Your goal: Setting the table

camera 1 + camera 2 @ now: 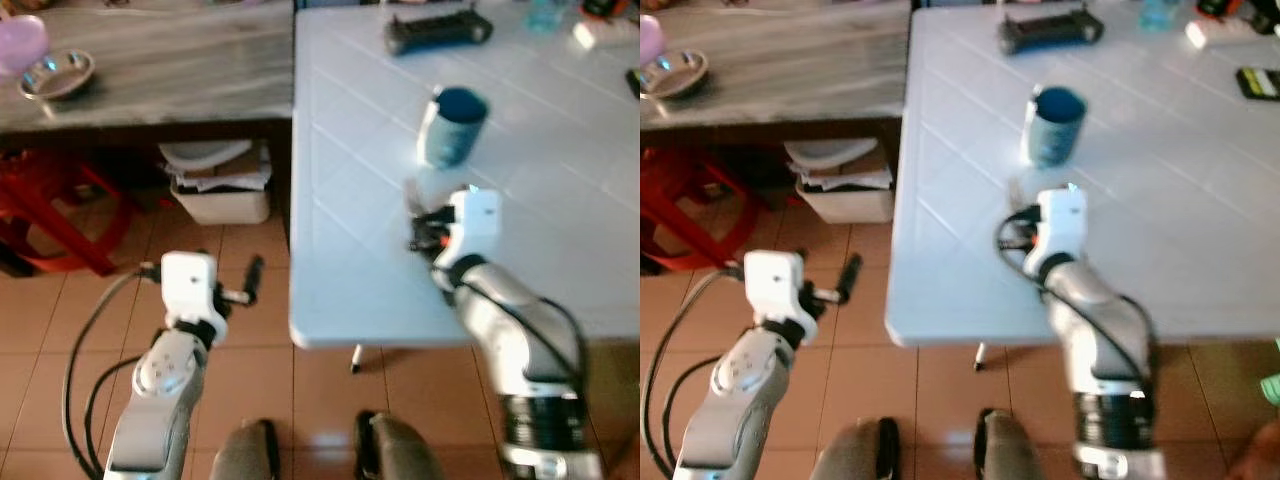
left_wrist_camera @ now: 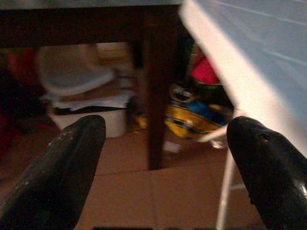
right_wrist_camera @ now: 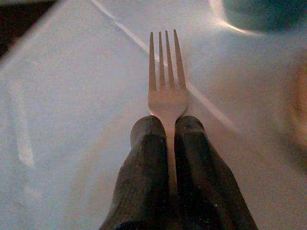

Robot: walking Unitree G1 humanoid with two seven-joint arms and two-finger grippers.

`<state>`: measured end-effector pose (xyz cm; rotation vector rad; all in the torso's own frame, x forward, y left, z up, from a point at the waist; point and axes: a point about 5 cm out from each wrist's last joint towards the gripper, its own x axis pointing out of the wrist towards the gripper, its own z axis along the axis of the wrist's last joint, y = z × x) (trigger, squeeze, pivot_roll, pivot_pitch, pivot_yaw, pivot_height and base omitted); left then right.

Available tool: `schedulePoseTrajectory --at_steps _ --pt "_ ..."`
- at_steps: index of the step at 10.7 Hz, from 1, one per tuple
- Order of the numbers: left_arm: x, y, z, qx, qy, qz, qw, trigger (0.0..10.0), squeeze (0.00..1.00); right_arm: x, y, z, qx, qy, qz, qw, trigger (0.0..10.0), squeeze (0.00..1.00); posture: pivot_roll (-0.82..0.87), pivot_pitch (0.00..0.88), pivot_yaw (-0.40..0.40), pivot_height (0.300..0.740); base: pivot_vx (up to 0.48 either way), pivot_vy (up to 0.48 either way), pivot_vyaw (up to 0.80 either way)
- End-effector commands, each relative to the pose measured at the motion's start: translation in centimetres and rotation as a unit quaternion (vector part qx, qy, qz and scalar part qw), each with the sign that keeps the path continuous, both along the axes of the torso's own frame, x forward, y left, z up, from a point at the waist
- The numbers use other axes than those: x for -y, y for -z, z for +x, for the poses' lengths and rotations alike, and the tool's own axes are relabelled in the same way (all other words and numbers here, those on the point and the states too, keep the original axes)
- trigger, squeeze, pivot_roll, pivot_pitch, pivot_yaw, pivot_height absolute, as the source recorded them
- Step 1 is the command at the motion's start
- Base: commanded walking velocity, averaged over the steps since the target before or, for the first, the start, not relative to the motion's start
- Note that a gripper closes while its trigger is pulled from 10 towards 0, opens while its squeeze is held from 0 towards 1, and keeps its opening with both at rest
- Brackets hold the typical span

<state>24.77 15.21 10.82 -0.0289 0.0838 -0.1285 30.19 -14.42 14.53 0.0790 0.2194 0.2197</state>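
Steel fork [image 3: 167, 91] sits clamped in the right tool [image 3: 167, 136] just short of the blue cup [image 1: 452, 125] on the white counter [image 1: 560, 230], so laying it flat beside that cup looks next, while the left tool [image 2: 165, 143] hangs apart.

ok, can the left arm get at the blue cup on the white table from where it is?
Probably not. The left tool hangs open left of the white table's edge, over the floor; the blue cup stands far across, beyond the right tool, which grips a metal fork.

Red stool [image 1: 50, 215] beside white bin [image 1: 220, 185].
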Motion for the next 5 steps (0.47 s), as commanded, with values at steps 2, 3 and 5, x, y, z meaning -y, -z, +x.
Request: schedulePoseTrajectory --at_steps 2,3,5 --pt "-1.36 0.24 0.36 -0.001 -0.044 0.003 0.999 10.0 0.00 -1.16 1.62 -0.36 -0.013 -0.016 0.008 1.000 0.0 0.00 0.03 0.182 0.054 0.740 0.000 0.480 0.00" --pt "-1.31 0.20 0.62 0.002 -0.047 0.004 0.999 10.0 0.00 -1.31 1.61 -0.12 0.003 -0.009 0.014 1.000 0.0 0.00 0.03 0.177 0.054 0.740 0.000 0.480 0.00" --pt "-1.34 0.17 0.90 0.004 -0.052 0.003 0.999 10.0 0.00 -1.18 1.71 0.06 0.016 -0.004 0.019 1.000 0.0 0.00 0.03 0.169 0.054 0.740 0.000 0.480 0.00"
